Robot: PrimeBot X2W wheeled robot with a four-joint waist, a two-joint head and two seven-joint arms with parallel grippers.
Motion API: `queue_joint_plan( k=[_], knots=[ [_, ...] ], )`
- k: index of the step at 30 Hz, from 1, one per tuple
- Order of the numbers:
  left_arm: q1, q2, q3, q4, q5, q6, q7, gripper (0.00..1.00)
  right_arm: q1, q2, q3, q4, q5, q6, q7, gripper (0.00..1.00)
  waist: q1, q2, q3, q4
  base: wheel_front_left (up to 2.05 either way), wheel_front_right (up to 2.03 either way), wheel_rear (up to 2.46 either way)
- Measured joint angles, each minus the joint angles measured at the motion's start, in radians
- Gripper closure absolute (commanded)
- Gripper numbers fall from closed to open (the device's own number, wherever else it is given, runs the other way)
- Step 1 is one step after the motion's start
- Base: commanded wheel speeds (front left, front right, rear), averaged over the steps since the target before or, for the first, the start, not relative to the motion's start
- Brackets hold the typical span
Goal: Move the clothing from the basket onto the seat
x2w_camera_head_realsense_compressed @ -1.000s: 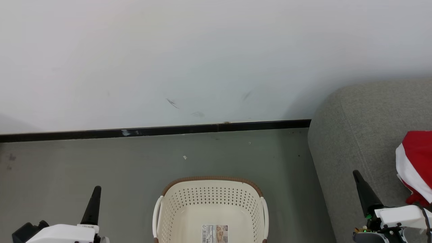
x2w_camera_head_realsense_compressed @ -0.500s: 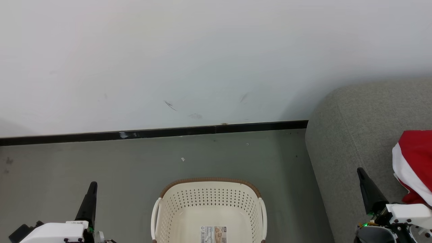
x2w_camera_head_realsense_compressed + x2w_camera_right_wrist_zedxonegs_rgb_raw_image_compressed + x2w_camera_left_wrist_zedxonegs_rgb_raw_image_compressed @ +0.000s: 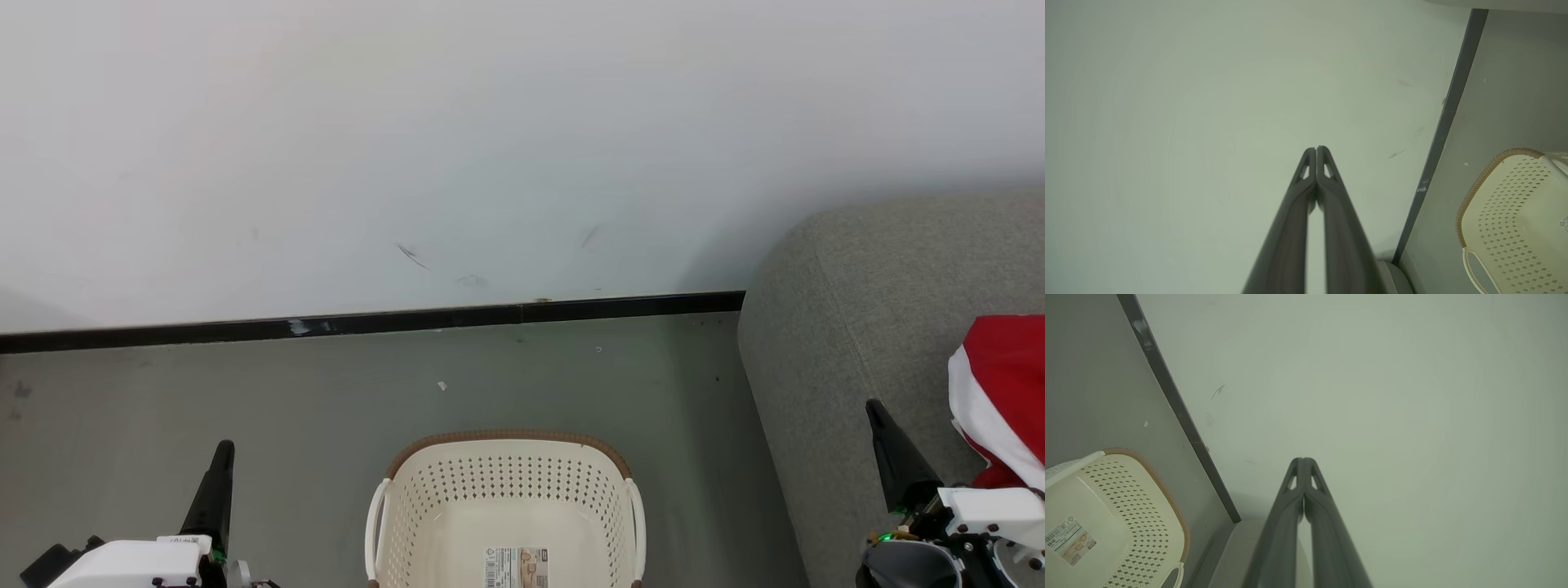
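The cream basket stands on the floor at the bottom centre of the head view; only a label sticker shows on its bottom. It also appears in the wrist views. Red clothing with a white band lies on the grey seat at the right. My left gripper is shut and holds nothing, left of the basket; its tips meet in its wrist view. My right gripper is shut with nothing in it, over the seat beside the clothing; its tips meet too.
A white wall with a black skirting board runs behind the basket. Grey floor spreads between the wall and the basket, with a small white speck on it.
The head camera shifted slightly, sliding the scene a little left and down. The left gripper rose slightly in view and the right gripper edged right and up. Both stayed shut.
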Motion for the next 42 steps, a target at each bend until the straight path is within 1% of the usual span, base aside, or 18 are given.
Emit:
queue_joint_plan(
  k=[42],
  knots=[
    [0.0, 0.0, 0.0, 0.004, 0.0, 0.0, 0.0, 1.0, 0.0, -0.001, 0.0, 0.004, 0.0, 0.0, 0.0, 1.0, -0.0002, 0.0, 0.0, 0.0, 0.0, 0.0, 0.0]
  ],
)
